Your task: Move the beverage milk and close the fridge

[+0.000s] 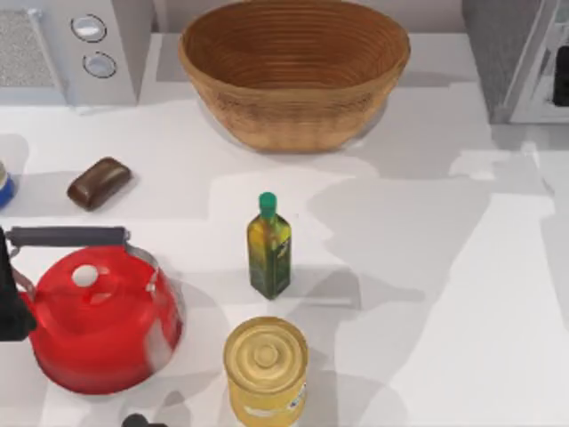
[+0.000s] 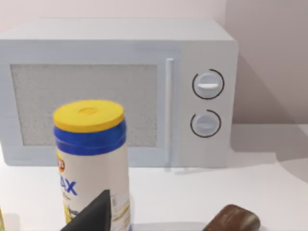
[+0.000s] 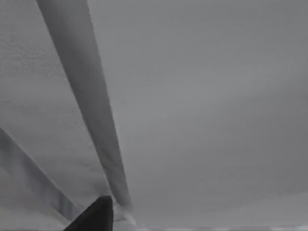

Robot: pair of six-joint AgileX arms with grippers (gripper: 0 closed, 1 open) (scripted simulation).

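The fridge [image 1: 502, 53] stands at the back right corner, a dark grey box with a lighter grey framed door [image 1: 533, 67] and a pale inside beside it. A dark shape [image 1: 562, 76] sits at the right edge of that opening. In the right wrist view my right gripper [image 3: 96, 216] is close against a plain grey fridge panel [image 3: 202, 106] crossed by a raised rib. The beverage milk is out of view. My left gripper [image 1: 9, 294] is at the table's left edge beside the red kettle, facing the back.
A woven basket [image 1: 293, 80] stands at the back middle and a light grey two-dial appliance [image 1: 71, 44] at the back left. An oil bottle [image 1: 269, 247], a yellow tin can [image 1: 265, 365], a red kettle [image 1: 98, 325], a brown block [image 1: 98, 182] and a yellow-lidded canister [image 2: 91, 159] stand on the table.
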